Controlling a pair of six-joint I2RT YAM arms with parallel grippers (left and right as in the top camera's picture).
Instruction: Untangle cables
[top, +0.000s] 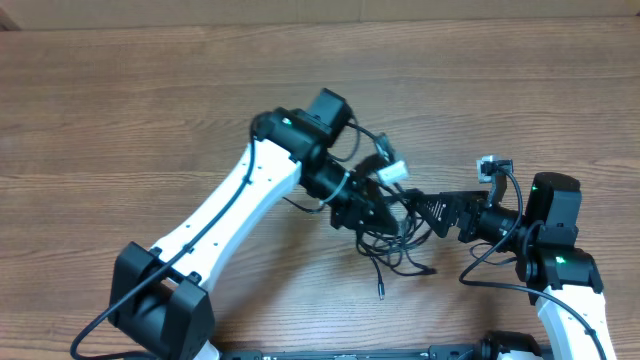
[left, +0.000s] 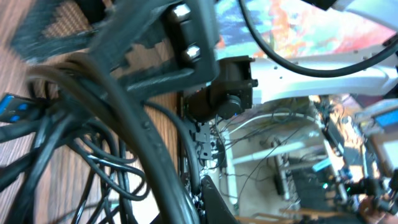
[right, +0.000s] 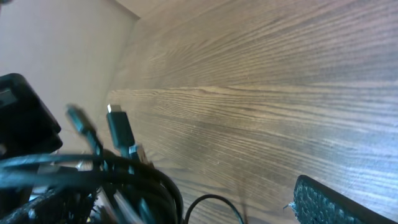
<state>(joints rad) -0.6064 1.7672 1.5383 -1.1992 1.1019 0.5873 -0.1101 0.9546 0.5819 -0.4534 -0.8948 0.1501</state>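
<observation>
The cables (top: 388, 238) hang as a black tangle above the middle of the wooden table, with loose ends trailing toward the front; one plug (top: 381, 293) rests apart from the bundle. My left gripper (top: 368, 208) is shut on the tangle's upper part, and the cables (left: 93, 143) crowd its wrist view beside one dark finger (left: 214, 205). My right gripper (top: 425, 212) stands open just right of the tangle, pointing left at it. In the right wrist view the cables (right: 130, 186) bunch at lower left with a plug (right: 118, 127) sticking up, and one ribbed finger (right: 329, 202) shows at lower right.
A white wrist camera sits on the left arm above the tangle. The right arm's own wire (top: 490, 270) loops by its wrist. Bare wooden table (top: 150, 120) spreads to the left, back and right. A wall (right: 56, 43) borders the table's far edge.
</observation>
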